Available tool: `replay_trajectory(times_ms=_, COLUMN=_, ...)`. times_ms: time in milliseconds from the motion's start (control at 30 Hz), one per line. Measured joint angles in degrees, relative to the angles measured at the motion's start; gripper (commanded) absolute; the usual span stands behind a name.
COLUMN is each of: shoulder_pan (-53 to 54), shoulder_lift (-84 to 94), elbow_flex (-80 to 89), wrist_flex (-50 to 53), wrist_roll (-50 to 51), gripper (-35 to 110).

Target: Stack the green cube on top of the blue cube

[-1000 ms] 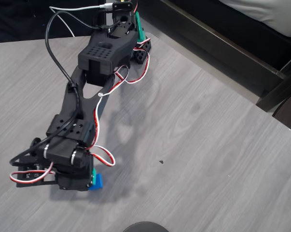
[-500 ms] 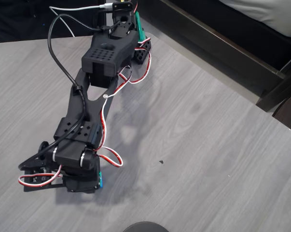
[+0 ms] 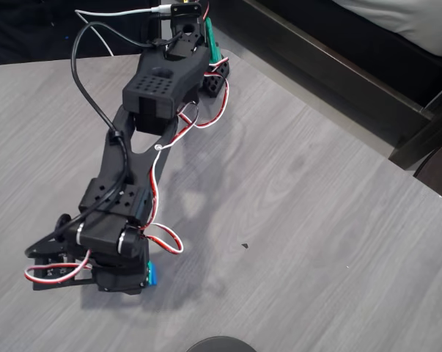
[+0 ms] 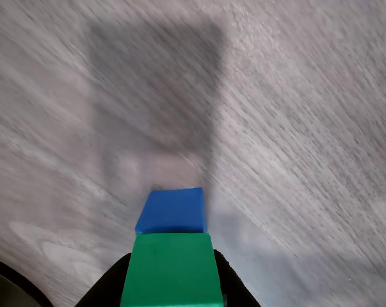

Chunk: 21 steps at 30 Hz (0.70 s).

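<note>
Woodgrain table (image 4: 295,115); matte green cube (image 4: 172,268) abutting blue cube (image 4: 171,210).

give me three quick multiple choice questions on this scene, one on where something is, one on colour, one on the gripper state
1. In the wrist view, where is the blue cube relative to the green cube?
A. just beyond it, further up the picture
B. far off to the left
C. stacked on top of it

2. What colour is the table?
A. white
B. grey wood grain
C. red

3. What is the gripper doing?
A. open and empty
B. shut on the green cube
C. shut on the blue cube

Answers: 1 A, the blue cube's face shows directly above the green one. 2 B, grey grain shows in both views. 3 B, dark fingers flank the green cube.
</note>
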Motion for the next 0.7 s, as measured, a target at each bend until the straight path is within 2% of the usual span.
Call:
replay_trajectory(times_ms=167, shoulder_pan=1.0, shoulder_lift=-0.6, elbow_flex=-0.1, wrist_flex=0.1, wrist_roll=0.1, gripper=27)
replay_trajectory(times_ms=700, shoulder_pan=1.3, shoulder_lift=-2.7, elbow_flex=-3.5, wrist_flex=0.3, wrist_roll=-0.1, gripper=28)
